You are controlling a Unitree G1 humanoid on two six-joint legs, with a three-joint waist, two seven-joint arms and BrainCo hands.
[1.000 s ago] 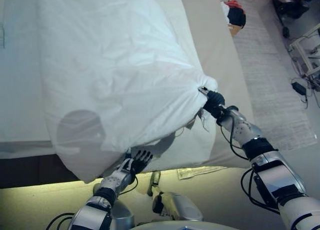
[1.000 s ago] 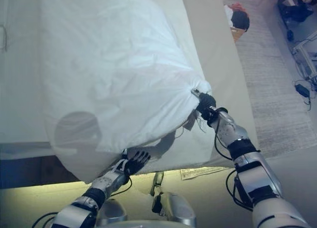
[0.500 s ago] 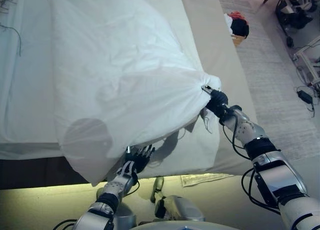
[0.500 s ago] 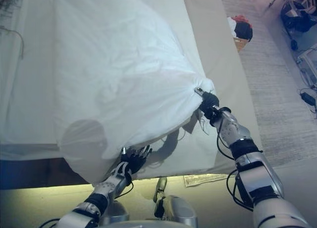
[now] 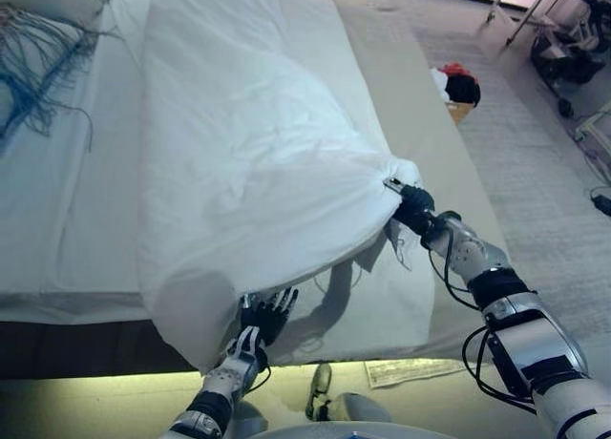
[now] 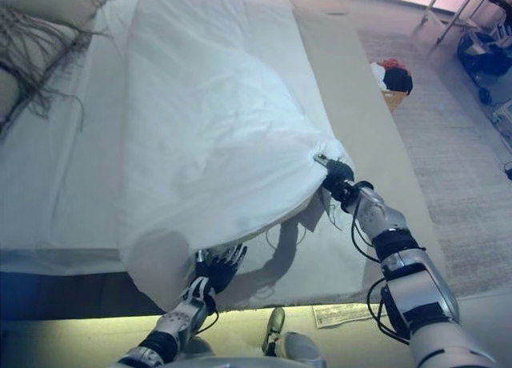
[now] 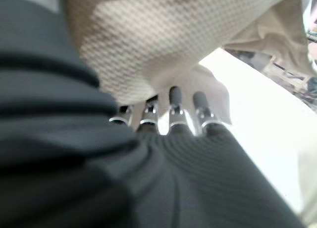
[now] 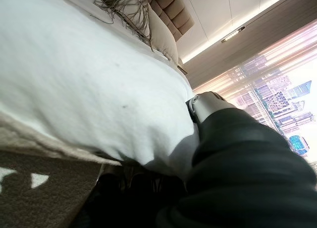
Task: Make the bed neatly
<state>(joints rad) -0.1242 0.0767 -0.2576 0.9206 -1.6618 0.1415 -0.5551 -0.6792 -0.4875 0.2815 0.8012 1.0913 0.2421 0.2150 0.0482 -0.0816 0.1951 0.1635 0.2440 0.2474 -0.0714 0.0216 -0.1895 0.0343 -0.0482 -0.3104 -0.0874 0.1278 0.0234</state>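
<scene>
The lifted duvet (image 5: 248, 172) blankets the bed's (image 5: 67, 219) middle, leaving bare sheet on its left.

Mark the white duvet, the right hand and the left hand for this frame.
white duvet (image 5: 248, 162), left eye view, on its broad middle lying over the bed.
right hand (image 5: 412, 208), left eye view, on the dark cover, where it grips the gathered duvet corner.
left hand (image 5: 264, 315), left eye view, on the palm under the duvet's near edge.

One white duvet (image 5: 258, 153), one bed (image 5: 67, 219), one fringed throw (image 5: 38, 67), and two robot hands.
</scene>
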